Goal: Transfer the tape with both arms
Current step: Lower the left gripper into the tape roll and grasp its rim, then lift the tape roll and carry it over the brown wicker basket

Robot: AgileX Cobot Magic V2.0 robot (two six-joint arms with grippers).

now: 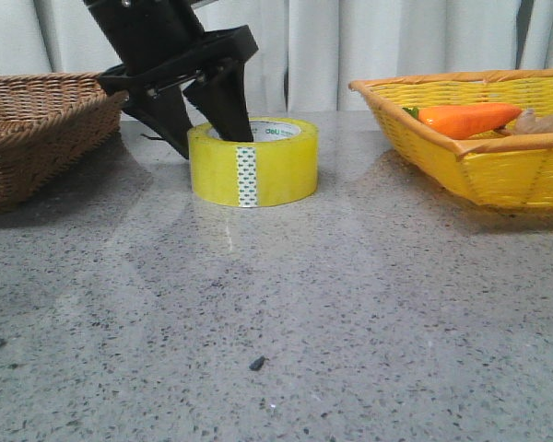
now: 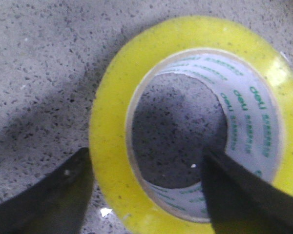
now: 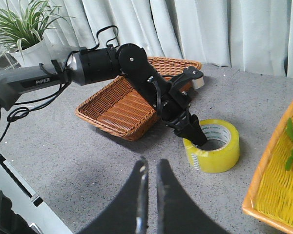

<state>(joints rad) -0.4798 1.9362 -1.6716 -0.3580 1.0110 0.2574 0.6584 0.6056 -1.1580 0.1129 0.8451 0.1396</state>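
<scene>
Because the speckled grey tabletop [image 1: 350, 304] is hard and smooth, anything light on it may skid when nudged. On the robot's left stands a brown wicker basket [image 1: 37, 129]; on its right a yellow basket [image 1: 498, 157] holds an orange carrot [image 1: 468, 118].

Between the baskets, nearer the brown one, the tape [image 1: 253, 161] lies flat on the tabletop with its hole facing up. It looks like a stiff ring, moderately light, with a slick glossy yellow outer face and a firmer white cardboard core printed "deli". Its wall is probably the best place to take hold, since a pinch across it meets rigid card on one side.

That is how the left gripper [image 2: 146, 192] is placed: its fingers are spread, one down inside the core and the other outside the yellow wall, straddling it. The wrist view shows the outer finger just beside the wall, with no squeeze that I can confirm. A firm, square pinch would likely keep the smooth film from sliding.

Well apart from the roll, the right gripper [image 3: 149, 170] hangs above the tabletop with its fingers pressed nearly together, holding nothing.
</scene>
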